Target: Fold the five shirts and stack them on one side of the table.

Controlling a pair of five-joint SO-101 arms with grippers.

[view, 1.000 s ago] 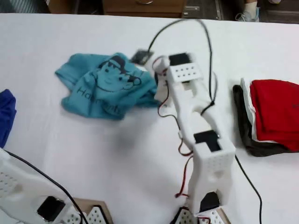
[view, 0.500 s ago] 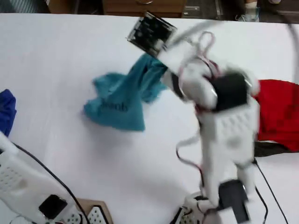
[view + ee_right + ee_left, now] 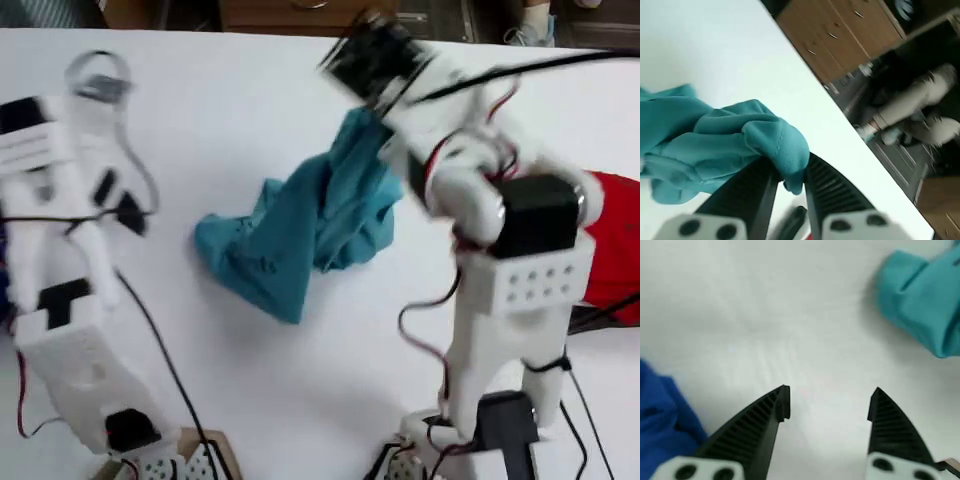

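Aloft, right jaws pinch teal shirt (image 3: 300, 240) edge; tail on table (image 3: 220, 110)

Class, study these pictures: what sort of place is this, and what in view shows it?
Probably an indoor workroom or lab set up for robot practice: a white table serves as the work surface, the right pincer grips a teal shirt, and wooden drawers stand beyond the table.

The teal shirt (image 3: 300, 235) is hanging bunched from the right gripper (image 3: 790, 172), its lower end trailing below. The blue shirt (image 3: 660, 415) is lying crumpled beside the left gripper (image 3: 830, 400).
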